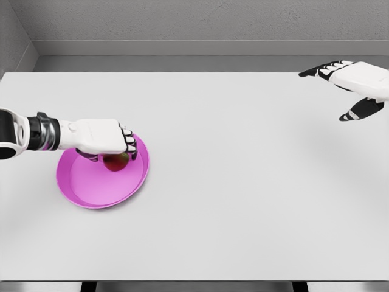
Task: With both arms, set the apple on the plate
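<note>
A grey-walled room (182,24) backs the broad white table (243,182), where the pink plate (91,188) sits under the left hand (103,137), its fingers curled down over the apple (115,162) in the plate, while the right hand (352,82) hovers spread and empty far off

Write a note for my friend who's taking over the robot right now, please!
Left hand: over the pink plate, fingers curled down around the apple.
Right hand: open, holding nothing, raised over the table's far right.
Apple: inside the plate's rim, near its back edge; whether it rests on the plate yet is unclear.
Done: apple brought to the plate.
Left: let go and pull the left hand away.
</note>
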Tool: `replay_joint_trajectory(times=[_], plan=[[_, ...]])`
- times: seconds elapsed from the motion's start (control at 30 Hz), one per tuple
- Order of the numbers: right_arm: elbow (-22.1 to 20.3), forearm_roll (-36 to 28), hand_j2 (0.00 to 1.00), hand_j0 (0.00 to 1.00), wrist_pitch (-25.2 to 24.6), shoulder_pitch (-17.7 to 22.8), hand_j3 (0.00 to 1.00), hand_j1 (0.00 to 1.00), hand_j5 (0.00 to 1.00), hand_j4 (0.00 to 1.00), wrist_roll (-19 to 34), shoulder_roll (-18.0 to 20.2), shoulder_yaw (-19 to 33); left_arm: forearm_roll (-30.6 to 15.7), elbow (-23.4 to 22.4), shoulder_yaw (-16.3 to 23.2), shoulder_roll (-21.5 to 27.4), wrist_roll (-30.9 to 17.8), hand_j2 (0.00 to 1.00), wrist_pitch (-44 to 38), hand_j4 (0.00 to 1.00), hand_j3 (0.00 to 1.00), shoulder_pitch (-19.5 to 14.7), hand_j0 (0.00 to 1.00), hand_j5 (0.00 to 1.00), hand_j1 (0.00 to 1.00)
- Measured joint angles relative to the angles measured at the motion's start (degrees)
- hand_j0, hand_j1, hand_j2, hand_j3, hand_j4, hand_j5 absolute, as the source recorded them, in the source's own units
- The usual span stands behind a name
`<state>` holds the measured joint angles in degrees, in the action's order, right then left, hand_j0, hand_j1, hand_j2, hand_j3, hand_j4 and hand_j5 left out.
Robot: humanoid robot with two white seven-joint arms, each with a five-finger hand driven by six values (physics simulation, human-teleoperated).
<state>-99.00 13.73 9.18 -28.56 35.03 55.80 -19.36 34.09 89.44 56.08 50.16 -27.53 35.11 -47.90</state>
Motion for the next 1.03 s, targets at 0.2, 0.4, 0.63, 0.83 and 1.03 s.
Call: replay_joint_trajectory(times=[0.2,0.4,0.63,0.83,1.03], plan=[[0.0,0.0,1.00,1.00,0.0,0.0,1.00,1.00,1.00,1.00,0.0,0.0,0.1,-3.0,-0.1,-0.9,1.1,0.1,1.00,0.0,1.00,1.00,0.3,1.00,1.00,1.00],[0.0,0.0,1.00,1.00,0.0,0.0,1.00,1.00,1.00,1.00,0.0,0.0,0.1,-13.9,-7.3,-5.2,2.8,0.2,1.00,0.0,1.00,1.00,0.3,1.00,1.00,1.00],[0.0,0.0,1.00,1.00,0.0,0.0,1.00,1.00,1.00,1.00,0.0,0.0,0.2,-18.1,-15.0,-8.2,3.8,0.2,1.00,0.0,1.00,1.00,1.2,1.00,1.00,1.00],[0.0,0.0,1.00,1.00,0.0,0.0,1.00,1.00,1.00,1.00,0.0,0.0,0.2,-18.5,-19.2,-9.5,4.5,0.1,1.00,0.0,1.00,1.00,1.8,1.00,1.00,1.00],[-0.1,0.0,1.00,1.00,0.0,0.0,1.00,1.00,1.00,1.00,0.0,0.0,0.2,-18.6,-19.8,-9.6,4.8,0.1,1.00,0.0,1.00,1.00,1.8,1.00,1.00,1.00]])
